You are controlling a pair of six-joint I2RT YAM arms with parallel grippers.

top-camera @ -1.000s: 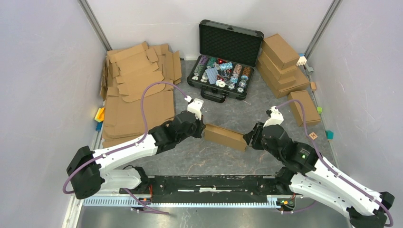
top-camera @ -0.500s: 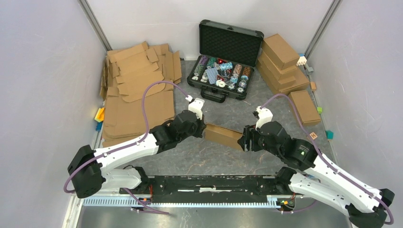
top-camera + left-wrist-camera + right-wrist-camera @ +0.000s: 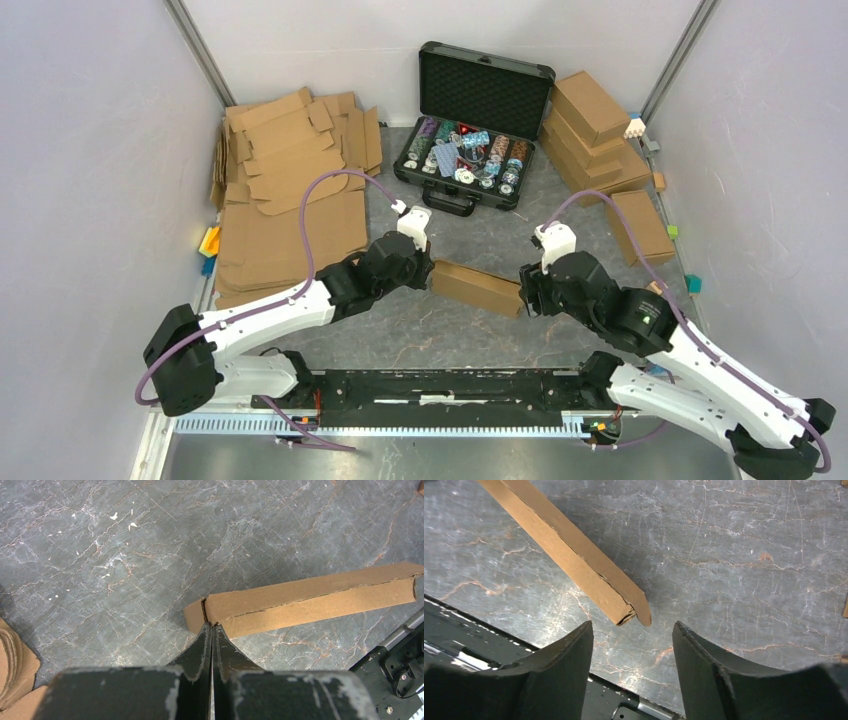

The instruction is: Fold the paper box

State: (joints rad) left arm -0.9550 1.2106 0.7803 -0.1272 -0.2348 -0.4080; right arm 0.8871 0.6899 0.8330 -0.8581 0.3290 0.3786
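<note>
The folded paper box (image 3: 478, 287) lies flat on the grey tabletop (image 3: 450, 340), mid-scene. The left fingers (image 3: 212, 635) are pressed together, tips touching its left end. The right fingers (image 3: 525, 288) stand apart around nothing, just short of its right end.

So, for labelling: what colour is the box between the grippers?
Plain brown paper box, clearest in left wrist.
</note>
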